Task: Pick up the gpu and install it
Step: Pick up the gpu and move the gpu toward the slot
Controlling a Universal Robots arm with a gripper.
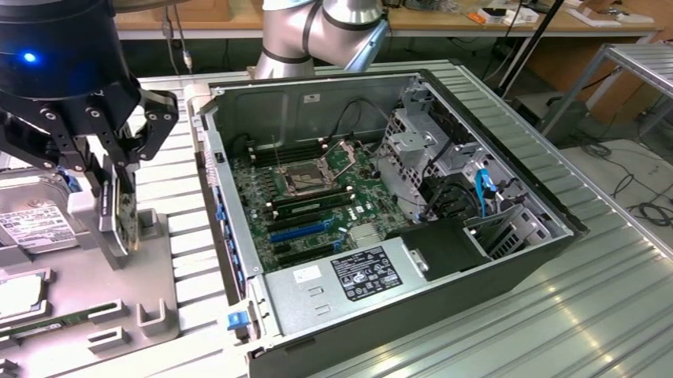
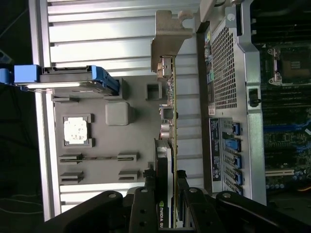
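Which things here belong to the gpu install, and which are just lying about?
In the job:
gpu, held upright in the claw at the tray
open case
blue slots on its board

Lying about:
hard drive
chip
RAM stick

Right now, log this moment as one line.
tool: shut on gpu | gpu: on edge over grey tray | computer case: open, gpu not installed

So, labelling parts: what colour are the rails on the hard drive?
The rails are blue, clearest in the wrist view.
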